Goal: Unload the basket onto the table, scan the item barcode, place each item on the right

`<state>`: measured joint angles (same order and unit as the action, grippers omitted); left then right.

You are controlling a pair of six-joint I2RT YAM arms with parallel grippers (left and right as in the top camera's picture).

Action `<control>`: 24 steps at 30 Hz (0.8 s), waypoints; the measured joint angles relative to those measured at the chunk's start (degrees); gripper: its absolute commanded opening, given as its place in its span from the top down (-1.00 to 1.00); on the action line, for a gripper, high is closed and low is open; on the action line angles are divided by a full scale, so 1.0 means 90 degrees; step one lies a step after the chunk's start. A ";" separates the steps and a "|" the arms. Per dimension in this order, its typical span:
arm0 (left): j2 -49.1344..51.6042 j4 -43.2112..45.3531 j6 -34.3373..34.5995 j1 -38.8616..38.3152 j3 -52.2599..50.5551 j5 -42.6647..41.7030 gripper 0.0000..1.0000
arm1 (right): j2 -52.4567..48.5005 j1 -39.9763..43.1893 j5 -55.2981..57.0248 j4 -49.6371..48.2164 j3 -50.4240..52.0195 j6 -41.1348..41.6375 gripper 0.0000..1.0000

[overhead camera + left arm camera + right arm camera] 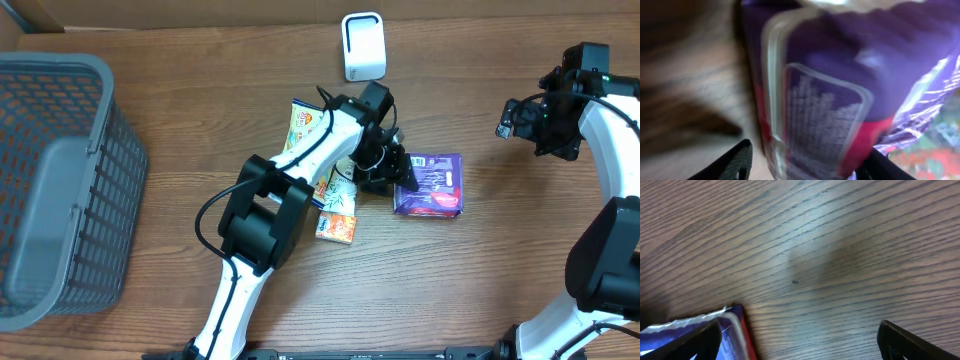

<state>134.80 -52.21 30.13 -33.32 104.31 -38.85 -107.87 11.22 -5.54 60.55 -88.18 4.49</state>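
Starting at the left, the basket stands well apart from the work and poses no risk. Small packs lie under the left arm, so a low sweep could drag them along or push one over the purple packet, the thing to be scanned. That packet lies flat on the table, right of centre and below the scanner. The left gripper sits at the packet's left edge. In the wrist view its fingers stand apart with the packet between them, but the picture is smeared and I cannot tell whether they are pinching it.

The main danger is a shallow bite on slick, crinkly film. The packet may slip out on the lift, or sag and hide its barcode from the scanner. A fold across the barcode would also spoil the read.

At far right, the right gripper hangs over bare table, jaws fully spread and holding nothing. It is clear of the packet's path, so a clash looks unlikely.
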 measured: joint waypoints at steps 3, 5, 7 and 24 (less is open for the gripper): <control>-0.0005 0.0719 0.0461 -0.0080 -0.0189 -0.0036 0.49 | 0.0000 0.0000 -0.0002 -0.0002 0.0000 0.0005 -1.00; -0.0032 0.0984 0.0663 -0.0119 -0.0257 -0.0092 0.91 | 0.0000 0.0000 0.0000 -0.0002 -0.0002 0.0002 -1.00; -0.0095 0.1061 0.0758 -0.0134 -0.0260 -0.0097 0.92 | 0.0000 0.0000 0.0000 -0.0005 -0.0002 0.0000 -1.00; -0.0223 -0.0410 0.0440 -0.0044 0.0442 0.1076 0.92 | 0.0000 0.0000 0.0000 -0.0005 -0.0002 0.0002 -1.00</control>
<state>132.79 -55.90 34.09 -33.71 108.29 -29.17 -107.87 11.22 -5.54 60.51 -88.20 4.51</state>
